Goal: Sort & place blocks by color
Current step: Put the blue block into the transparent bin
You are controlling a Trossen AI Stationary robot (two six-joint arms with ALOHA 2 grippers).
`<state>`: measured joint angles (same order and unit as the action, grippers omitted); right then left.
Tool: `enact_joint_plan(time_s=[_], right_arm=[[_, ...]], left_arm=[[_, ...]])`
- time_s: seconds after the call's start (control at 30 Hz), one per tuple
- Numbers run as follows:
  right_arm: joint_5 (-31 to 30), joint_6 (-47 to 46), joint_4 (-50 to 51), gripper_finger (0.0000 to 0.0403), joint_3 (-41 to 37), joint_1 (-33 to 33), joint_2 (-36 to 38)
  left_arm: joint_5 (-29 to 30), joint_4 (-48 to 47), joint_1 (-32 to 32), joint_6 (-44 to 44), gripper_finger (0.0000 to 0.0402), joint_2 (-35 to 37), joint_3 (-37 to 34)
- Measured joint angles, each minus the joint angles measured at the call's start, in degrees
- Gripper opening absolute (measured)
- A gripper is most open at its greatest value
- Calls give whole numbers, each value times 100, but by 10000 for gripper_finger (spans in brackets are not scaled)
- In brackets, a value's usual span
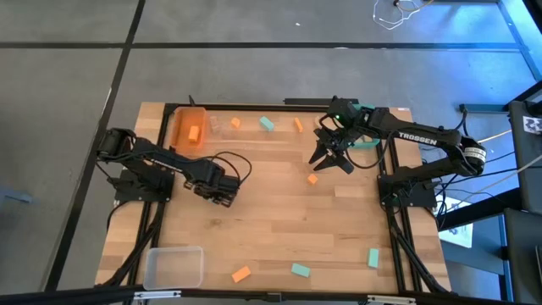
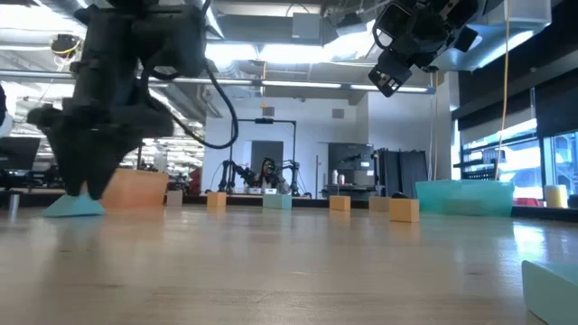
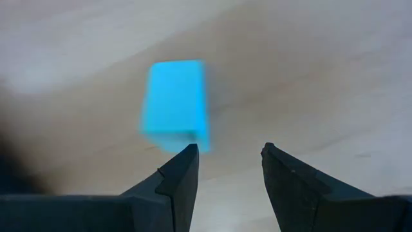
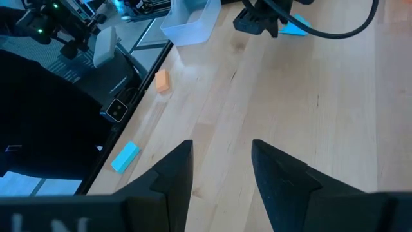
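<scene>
Under your left pincer (image 3: 225, 171), low over the worktop (image 1: 279, 229), a teal block (image 3: 175, 103) is lying just ahead of the fingertips; the fingers are standing apart with only bare wood between them, gripping nothing. From above, that block is hiding beneath the left arm, so you are seeing it only in the wrist and low views, where a teal wedge (image 2: 74, 207) is peeking out at the pincer's foot. Your right pincer (image 1: 332, 155) is hanging raised over the far right of the worktop, fingers parted and empty. An orange block (image 1: 312, 179) is sitting just beside it. More blocks are lying scattered: teal (image 1: 267, 124) and orange (image 1: 298, 124) along the far edge, orange (image 1: 241, 274) and teal (image 1: 300, 270) along the near edge. One orange block (image 1: 194, 133) is resting inside the orange bin (image 1: 181, 135). The teal bin (image 2: 465, 196) is largely hiding behind the right arm from above.
</scene>
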<state>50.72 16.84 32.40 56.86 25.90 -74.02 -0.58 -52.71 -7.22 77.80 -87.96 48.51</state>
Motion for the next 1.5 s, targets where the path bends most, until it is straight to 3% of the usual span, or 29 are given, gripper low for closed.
enact_joint_plan(time_s=[0.7,1.0,1.5], right_arm=[[-4,-26,-47,159,0,-1,0],[-4,-24,-47,159,0,1,0],[-7,-26,-146,159,0,0,0]], left_arm=[[626,-399,-48,114,160,0,-6],[577,9,-48,157,161,-9,-456],[820,534,-51,109,161,-2,-560]])
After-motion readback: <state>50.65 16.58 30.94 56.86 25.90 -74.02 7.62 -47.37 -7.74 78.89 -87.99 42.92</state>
